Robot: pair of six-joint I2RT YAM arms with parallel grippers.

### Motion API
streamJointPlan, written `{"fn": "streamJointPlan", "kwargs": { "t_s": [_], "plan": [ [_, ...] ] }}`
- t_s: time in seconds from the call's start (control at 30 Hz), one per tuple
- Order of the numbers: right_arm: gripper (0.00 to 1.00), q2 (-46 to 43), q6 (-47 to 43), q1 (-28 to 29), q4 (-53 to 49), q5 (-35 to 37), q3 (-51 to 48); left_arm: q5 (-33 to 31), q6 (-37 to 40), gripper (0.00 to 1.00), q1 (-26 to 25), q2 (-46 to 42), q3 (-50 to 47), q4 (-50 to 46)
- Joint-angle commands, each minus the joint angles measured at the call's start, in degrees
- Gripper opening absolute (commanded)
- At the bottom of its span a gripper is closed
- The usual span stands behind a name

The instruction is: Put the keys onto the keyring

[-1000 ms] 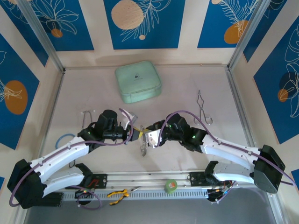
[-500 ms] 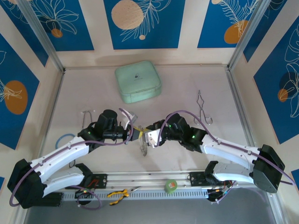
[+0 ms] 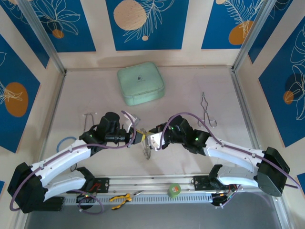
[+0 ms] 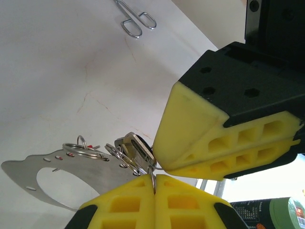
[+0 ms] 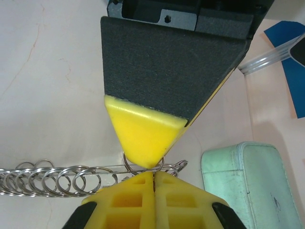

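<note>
Table (image 3: 190, 90) open behind, left claw (image 3: 137, 134), right claw (image 3: 151, 139) pinching keyring (image 3: 146, 148) centrally

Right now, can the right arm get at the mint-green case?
Probably, but not freely: bare table lies between the right hand and the mint-green case, yet that hand is shut on the keyring, with the left hand pinching it too.

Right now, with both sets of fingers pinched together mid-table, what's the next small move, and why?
Probably nudge the left fingers toward the right fingers, feeding the key along the ring. Both pairs are shut tip to tip on what looks like the ring's wire, and the key hangs at the left pinch, so a small slide seems enough.
</note>
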Motion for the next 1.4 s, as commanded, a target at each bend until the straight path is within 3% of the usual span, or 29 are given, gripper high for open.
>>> {"fn": "streamJointPlan", "kwargs": {
  "t_s": [0.0, 0.8, 1.0, 1.37],
  "plan": [
    [0.0, 1.1, 0.8, 0.4, -4.3, -4.0, 1.1, 3.5, -0.7, 0.0, 0.4, -0.8, 0.8, 6.2],
    [0.0, 0.4, 8.8, -1.5, -3.7, -7.3, 0.9, 4.6, -5.5, 0.0, 0.4, -2.7, -5.2, 19.5],
    [0.0, -0.4, 9.4, -1.6, -2.2, -7.5, 0.7, 4.1, -5.4, 0.0, 0.4, -2.3, -4.9, 18.2],
    [0.0, -4.4, 2.4, -0.9, 2.1, 2.9, -3.1, 2.3, -7.0, 0.0, 0.4, -0.7, -2.5, 11.8]
  ]
}}
